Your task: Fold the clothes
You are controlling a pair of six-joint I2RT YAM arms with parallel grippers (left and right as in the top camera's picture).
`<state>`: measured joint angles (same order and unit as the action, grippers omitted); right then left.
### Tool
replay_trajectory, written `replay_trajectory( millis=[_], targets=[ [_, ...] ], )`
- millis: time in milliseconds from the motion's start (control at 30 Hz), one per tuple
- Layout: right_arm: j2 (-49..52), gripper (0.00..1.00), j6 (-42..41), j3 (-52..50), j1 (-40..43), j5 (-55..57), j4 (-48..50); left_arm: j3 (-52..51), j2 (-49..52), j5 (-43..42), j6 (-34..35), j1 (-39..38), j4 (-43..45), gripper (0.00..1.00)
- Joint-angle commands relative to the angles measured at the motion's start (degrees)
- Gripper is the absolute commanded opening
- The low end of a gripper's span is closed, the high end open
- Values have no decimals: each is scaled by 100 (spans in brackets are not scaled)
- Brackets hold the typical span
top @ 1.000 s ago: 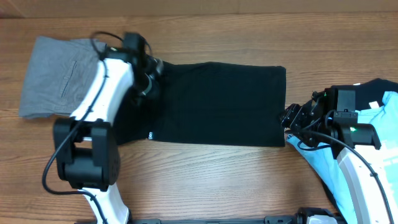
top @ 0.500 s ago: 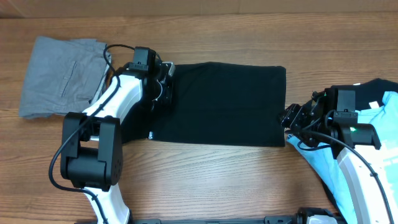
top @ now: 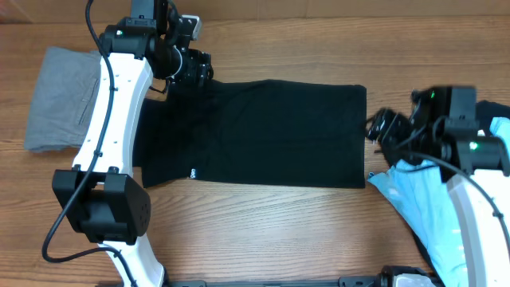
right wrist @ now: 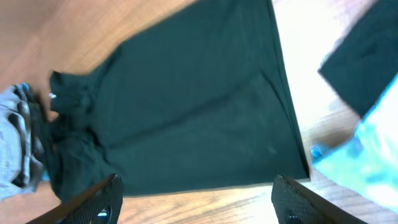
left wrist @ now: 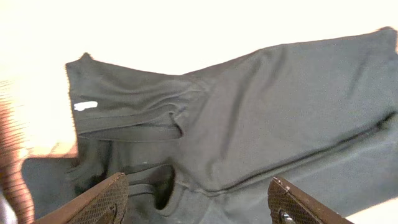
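In the left wrist view the left claw (left wrist: 199,208) stands spread wide, its two fingers (left wrist: 102,202) at the bottom corners of the picture with nothing clasped between them. Past them lies only the rumpled collar end of the black T-shirt (left wrist: 280,112), with its white label (left wrist: 85,106) showing. From overhead this claw (top: 191,70) hangs over the shirt's far left corner, well clear of the cloth. The right claw (right wrist: 199,205) is likewise released and empty. It sits just off the shirt's right edge (top: 382,127), looking back along the length of the garment (right wrist: 186,93). The black T-shirt (top: 271,131) lies flat as a long rectangle across the middle of the wooden table (top: 279,231), between the two arms. A grey garment (top: 56,100) lies at the left end of the table, beside the shirt. At the right end a light blue T-shirt (top: 422,203) is bunched under the right arm, and another black garment (right wrist: 367,56) lies near it.
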<state>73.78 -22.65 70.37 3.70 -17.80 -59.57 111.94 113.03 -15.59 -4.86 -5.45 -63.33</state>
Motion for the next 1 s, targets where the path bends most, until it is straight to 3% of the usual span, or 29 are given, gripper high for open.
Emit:
replay_trajectory(
  millis=[0,167,433,700,833,967],
  targets=[
    [570,80,46,380,17,9,59,66,144,243,101,125,59,72],
    [1515,80,42,385,63,149,527,66,905,201,188,120,79,65],
    [1593,81,44,387,275,546,520,66,1897,-688,232,-26,549,48],
    [1593,80,17,387,833,616,592,66,2262,-573,238,-254,883,44],
    [1593,80,20,385,859,619,601,66,2262,127,426,-260,710,43],
    [1593,80,17,385,859,616,651,66,2262,168,426,-245,682,45]
  ],
)
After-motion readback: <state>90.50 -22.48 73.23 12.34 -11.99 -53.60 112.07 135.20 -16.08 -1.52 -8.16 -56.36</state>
